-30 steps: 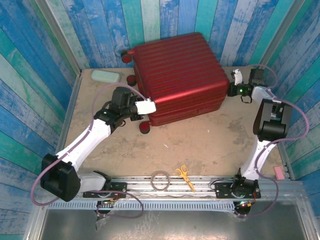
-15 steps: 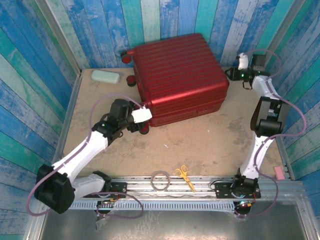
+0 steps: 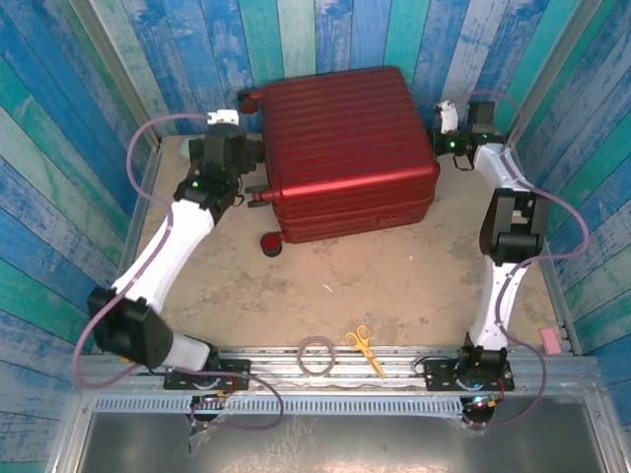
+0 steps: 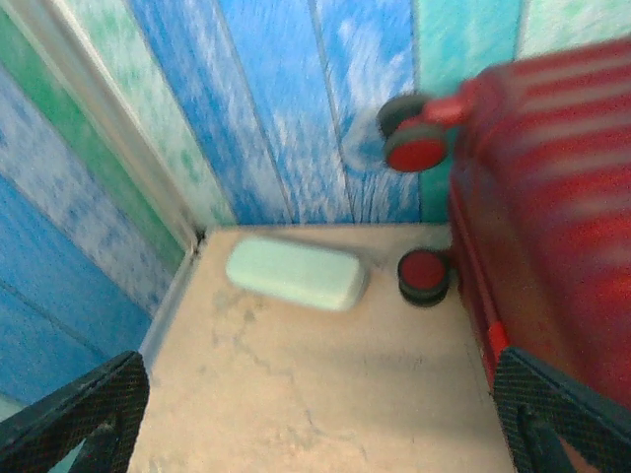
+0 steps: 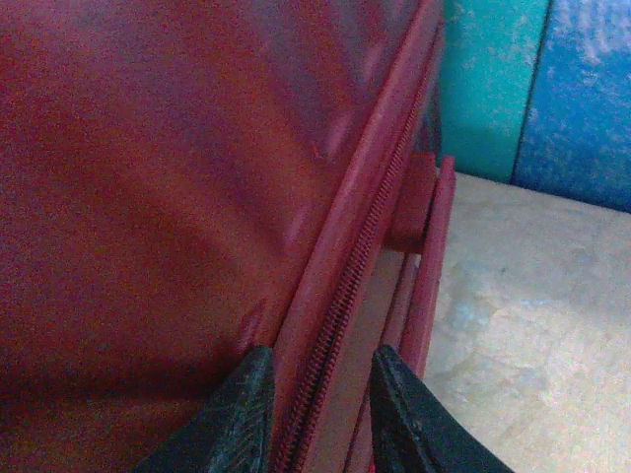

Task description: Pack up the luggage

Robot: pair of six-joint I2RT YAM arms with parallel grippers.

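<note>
Now we see the luggage [image 3: 345,148] lying flat and closed on the table [image 3: 394,286], its far side close to the blue plank wall [image 3: 325,39]. Its ribbed red shell faces up and its wheels [image 4: 424,276] stick out on its left side.

We find the left gripper [image 3: 229,150] just beside the left side of the luggage, near the far wheels. In the left wrist view its two dark fingers [image 4: 79,414] stand wide apart at the bottom corners, and nothing is between them. Beyond them, left of the luggage, a pale green case [image 4: 296,273] lies on the table near the wall, just beside one wheel.

We find the right gripper [image 3: 444,138] at the right side of the luggage. In the right wrist view its fingers [image 5: 246,414] are only a little apart and they stand on both sides of the zip seam [image 5: 345,286] on the right side of the luggage. The seam fills the gap between them, but this view is blurred, so we cannot tell whether they really pinch it.

Well apart from the luggage, on its near side, yellow scissors [image 3: 365,350] and a grey ring [image 3: 316,355] lie just beside each other.
</note>
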